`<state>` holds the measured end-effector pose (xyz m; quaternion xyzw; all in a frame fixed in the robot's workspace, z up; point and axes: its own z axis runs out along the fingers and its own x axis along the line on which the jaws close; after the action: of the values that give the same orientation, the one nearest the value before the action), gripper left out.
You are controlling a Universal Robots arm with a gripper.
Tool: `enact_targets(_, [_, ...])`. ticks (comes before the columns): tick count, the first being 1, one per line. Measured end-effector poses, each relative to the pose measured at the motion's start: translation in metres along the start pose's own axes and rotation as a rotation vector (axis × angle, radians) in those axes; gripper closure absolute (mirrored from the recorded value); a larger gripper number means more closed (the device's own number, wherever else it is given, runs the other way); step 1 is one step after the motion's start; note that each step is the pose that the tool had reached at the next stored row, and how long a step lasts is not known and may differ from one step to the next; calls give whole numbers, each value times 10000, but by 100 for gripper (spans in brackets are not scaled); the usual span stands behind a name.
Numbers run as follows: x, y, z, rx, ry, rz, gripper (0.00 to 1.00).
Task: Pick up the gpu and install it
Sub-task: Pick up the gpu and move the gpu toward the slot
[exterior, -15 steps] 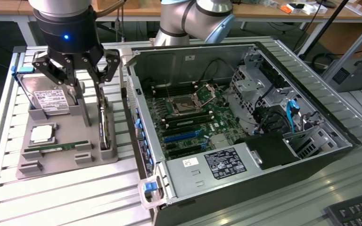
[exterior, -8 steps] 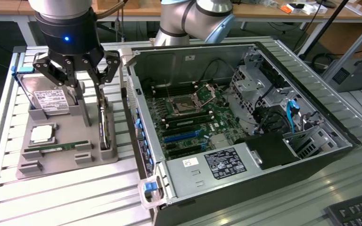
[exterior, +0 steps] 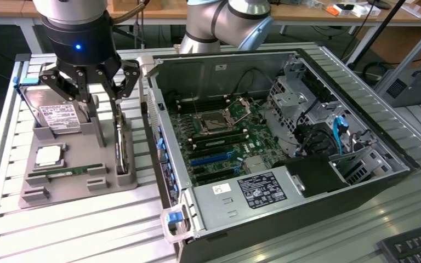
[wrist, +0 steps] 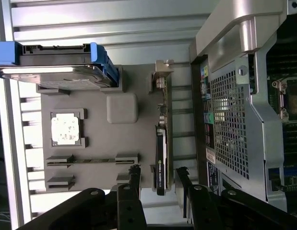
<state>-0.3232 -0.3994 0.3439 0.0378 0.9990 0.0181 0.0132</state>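
The gpu (exterior: 123,153) is a thin dark card standing on edge in a slot along the side of the grey holder tray (exterior: 72,192) nearest the computer case. My gripper (exterior: 105,104) hangs open just above the card. In the wrist view the gpu (wrist: 161,153) runs lengthwise with its silver bracket at the far end, and my gripper (wrist: 158,175) has one fingertip on each side of the card's near end, with a gap on both sides. Nothing is held.
The tray also holds a hard drive (exterior: 57,118), a processor chip (exterior: 50,156) and a green memory stick (exterior: 68,172). The open computer case (exterior: 269,137) lies at the exterior view's right, motherboard and blue slots (exterior: 210,159) exposed. A keyboard (exterior: 415,246) sits at the front corner.
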Motion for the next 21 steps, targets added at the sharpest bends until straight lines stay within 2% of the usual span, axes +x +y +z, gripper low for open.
enact_targets(21, [2, -3, 79, 2, 0, 0, 58])
